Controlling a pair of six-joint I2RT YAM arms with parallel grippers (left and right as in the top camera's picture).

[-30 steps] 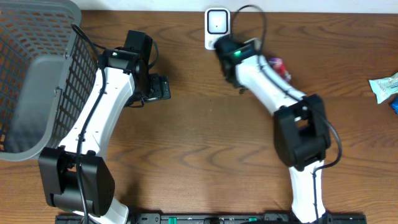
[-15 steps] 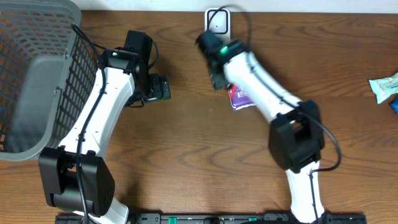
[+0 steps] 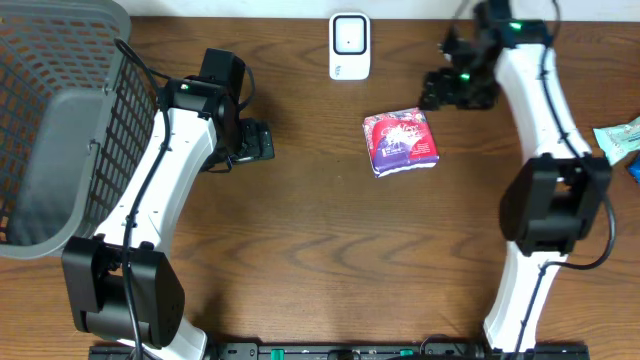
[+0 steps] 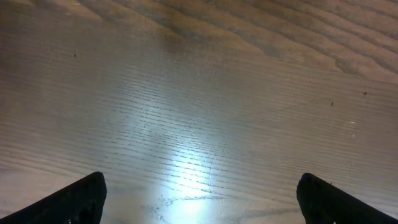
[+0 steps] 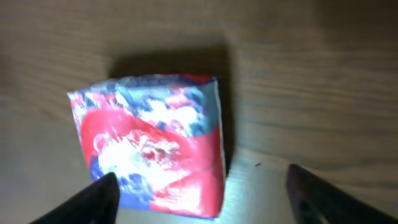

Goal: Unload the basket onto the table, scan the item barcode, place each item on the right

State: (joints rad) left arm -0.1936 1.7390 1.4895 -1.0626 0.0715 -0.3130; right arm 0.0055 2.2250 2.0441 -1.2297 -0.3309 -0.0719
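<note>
The item, a red, blue and white packet (image 3: 402,142), lies flat on the wooden table right of centre. In the right wrist view the packet (image 5: 149,143) sits below and ahead of my right gripper (image 5: 200,190), whose jaws are open and hold nothing. From overhead the right gripper (image 3: 448,88) hovers up and to the right of the packet. The white barcode scanner (image 3: 349,45) stands at the table's back edge, left of that gripper. My left gripper (image 3: 258,141) rests open over bare wood, with only tabletop between its tips (image 4: 200,193).
A large grey mesh basket (image 3: 60,130) fills the left side, close to the left arm. A light blue packet (image 3: 618,138) lies at the right edge of the table.
The right arm has swung from in front of the scanner to the back right. The packet it carried now lies loose on the table and its jaws are open. The left arm is unmoved.
</note>
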